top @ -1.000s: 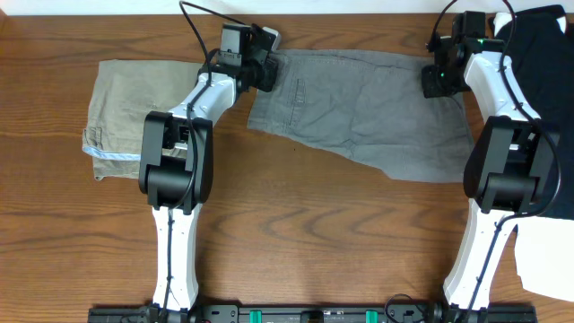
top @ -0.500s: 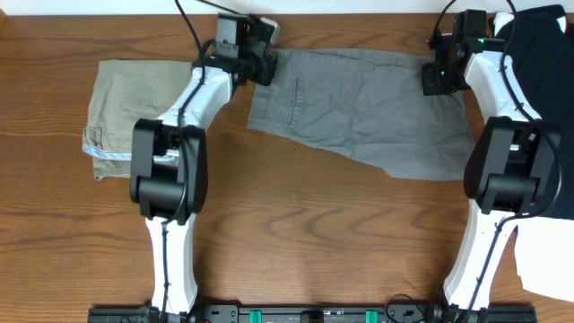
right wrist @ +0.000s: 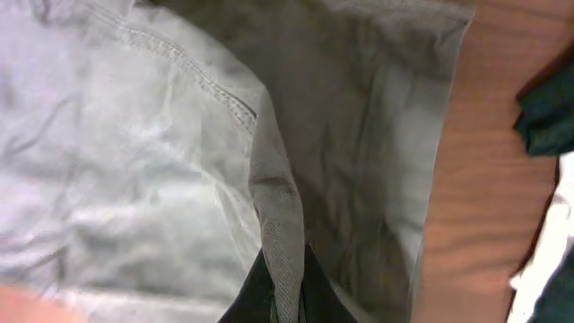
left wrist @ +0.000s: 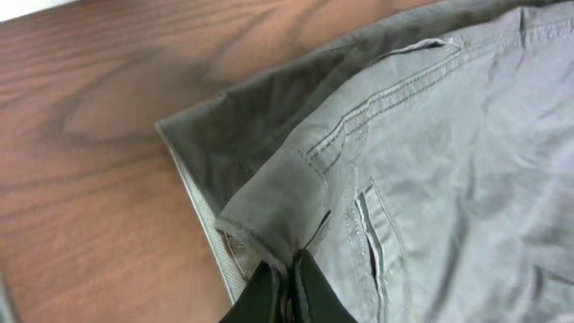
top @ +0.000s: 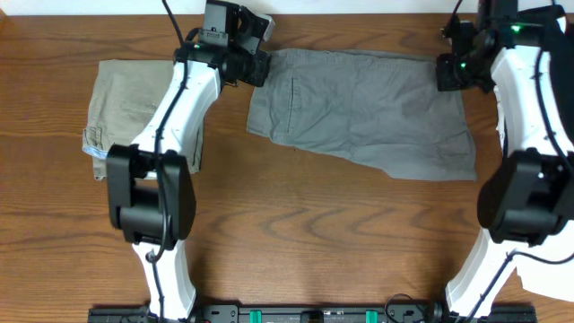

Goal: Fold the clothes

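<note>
Overhead, wooden worktop (top: 314,242) is carrying grey shorts (top: 359,112); left gripper (left wrist: 286,272) and right gripper (right wrist: 285,269) are clamping its top corners, now higher up than earlier.

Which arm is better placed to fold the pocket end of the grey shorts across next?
Left, probably. The left tool is shut on the grey shorts' corner right beside the pocket; the right tool pinches the opposite corner.
</note>
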`<state>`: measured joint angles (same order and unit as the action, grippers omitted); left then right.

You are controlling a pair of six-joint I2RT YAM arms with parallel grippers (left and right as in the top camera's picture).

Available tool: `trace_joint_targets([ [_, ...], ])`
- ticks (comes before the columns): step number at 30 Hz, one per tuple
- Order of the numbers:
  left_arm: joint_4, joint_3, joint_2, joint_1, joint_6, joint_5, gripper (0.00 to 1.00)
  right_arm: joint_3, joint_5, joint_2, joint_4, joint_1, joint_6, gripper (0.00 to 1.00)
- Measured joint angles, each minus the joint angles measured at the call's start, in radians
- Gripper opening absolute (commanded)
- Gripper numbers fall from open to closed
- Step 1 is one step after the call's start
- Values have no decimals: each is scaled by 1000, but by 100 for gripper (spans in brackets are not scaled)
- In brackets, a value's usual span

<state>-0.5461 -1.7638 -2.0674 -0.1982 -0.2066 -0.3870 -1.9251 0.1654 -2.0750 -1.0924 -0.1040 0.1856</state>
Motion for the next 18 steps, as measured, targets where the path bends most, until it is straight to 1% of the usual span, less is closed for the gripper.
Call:
trace_joint_targets([
  [10, -268, 0, 193, 0, 1, 0, 6, 0, 54, 102, -243, -2, 92, 1],
  [18, -533, 0, 219, 0, 5, 2, 6, 0, 101, 162, -431, -2, 128, 1],
])
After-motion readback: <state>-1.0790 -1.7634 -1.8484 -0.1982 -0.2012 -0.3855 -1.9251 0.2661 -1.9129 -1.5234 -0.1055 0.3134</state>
